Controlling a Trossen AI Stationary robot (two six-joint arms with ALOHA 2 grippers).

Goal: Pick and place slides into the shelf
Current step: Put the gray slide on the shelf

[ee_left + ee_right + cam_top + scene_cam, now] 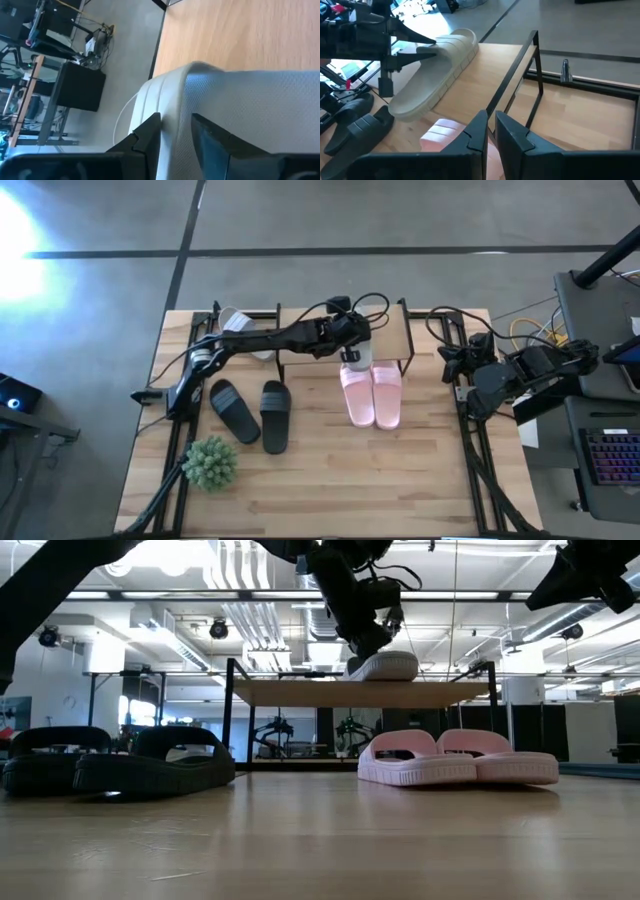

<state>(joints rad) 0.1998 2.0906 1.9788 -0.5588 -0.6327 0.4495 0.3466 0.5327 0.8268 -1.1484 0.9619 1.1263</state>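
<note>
- The left pincer (415, 47) was clamped on the strap of a grey-white slide (437, 70), resting on the shelf (385, 330).
- The slide looked light, springy foam; its strap gave the surest hold.
- The right pincer (490, 131) waited together, beside the bench (330, 480).

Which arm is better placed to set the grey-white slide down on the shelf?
Left. The left claw is shut on the grey-white slide, holding it on the shelf board. The right claw waits at the table's right edge, fingers nearly together, holding nothing.

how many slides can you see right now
6: two pink slides at the shelf's front, two black slides left of them, one grey slide in the left gripper, one white slide behind the left arm.
</note>
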